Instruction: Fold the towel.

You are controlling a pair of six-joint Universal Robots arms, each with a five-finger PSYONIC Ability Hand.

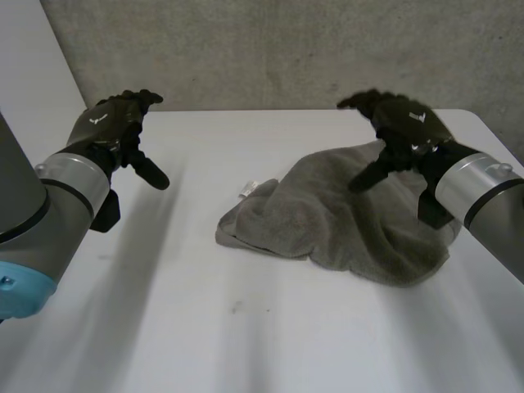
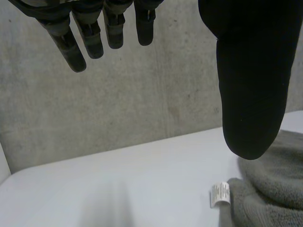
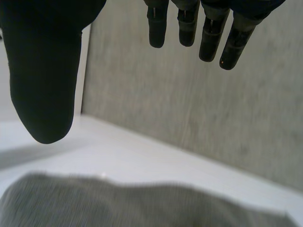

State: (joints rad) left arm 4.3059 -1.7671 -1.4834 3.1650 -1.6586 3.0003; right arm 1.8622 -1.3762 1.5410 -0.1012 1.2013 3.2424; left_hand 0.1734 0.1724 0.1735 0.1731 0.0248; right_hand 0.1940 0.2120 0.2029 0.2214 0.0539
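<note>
Your crumpled grey terry towel (image 1: 344, 217) sits heaped right of centre, so your right hand (image 1: 405, 127) hovers slack-fingered above it for a grasp, the left hand (image 1: 110, 127) likewise relaxed and empty at left.

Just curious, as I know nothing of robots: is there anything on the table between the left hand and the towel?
No. In the head view, only bare white table lies between the left hand and the towel.

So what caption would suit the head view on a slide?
Left hand and right hand hover open over a white table; a crumpled grey towel lies under the right.
</note>
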